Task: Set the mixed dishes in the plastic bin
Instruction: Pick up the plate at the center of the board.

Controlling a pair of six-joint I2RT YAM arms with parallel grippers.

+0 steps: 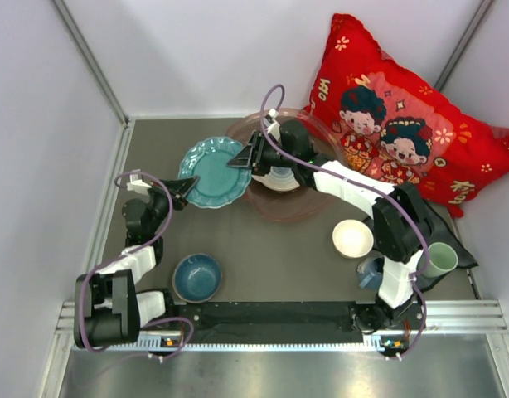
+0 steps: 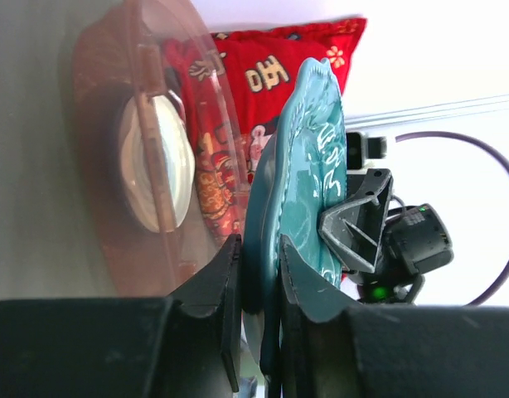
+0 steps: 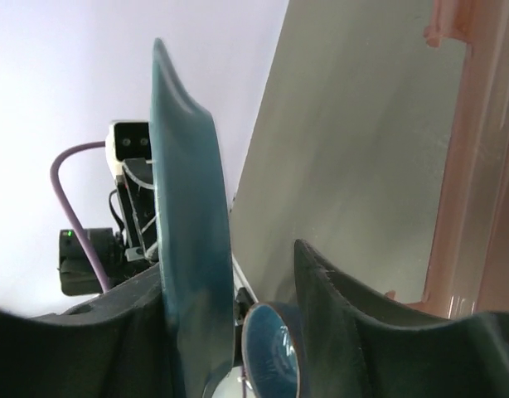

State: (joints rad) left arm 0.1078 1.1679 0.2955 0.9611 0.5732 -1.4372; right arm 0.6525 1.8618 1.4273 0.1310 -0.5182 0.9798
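The teal scalloped plate (image 1: pixel 211 172) hangs above the dark mat, just left of the translucent pinkish plastic bin (image 1: pixel 275 213). My left gripper (image 1: pixel 185 187) is shut on the plate's left rim; in the left wrist view both fingers of the left gripper (image 2: pixel 259 249) pinch the plate (image 2: pixel 304 166). My right gripper (image 1: pixel 243 157) is at the plate's right rim with its jaws open. In the right wrist view the plate (image 3: pixel 188 207) rests against one finger of the right gripper (image 3: pixel 234 265), and the other finger stands apart. A white dish (image 1: pixel 279 178) lies in the bin.
A blue bowl (image 1: pixel 196 276) sits front left. A cream-white bowl (image 1: pixel 352 238), a small blue mug (image 1: pixel 370 270) and a pale green cup (image 1: pixel 441 259) stand to the right. A red cartoon pillow (image 1: pixel 404 108) leans at the back right, above a dark cloth (image 1: pixel 453 240).
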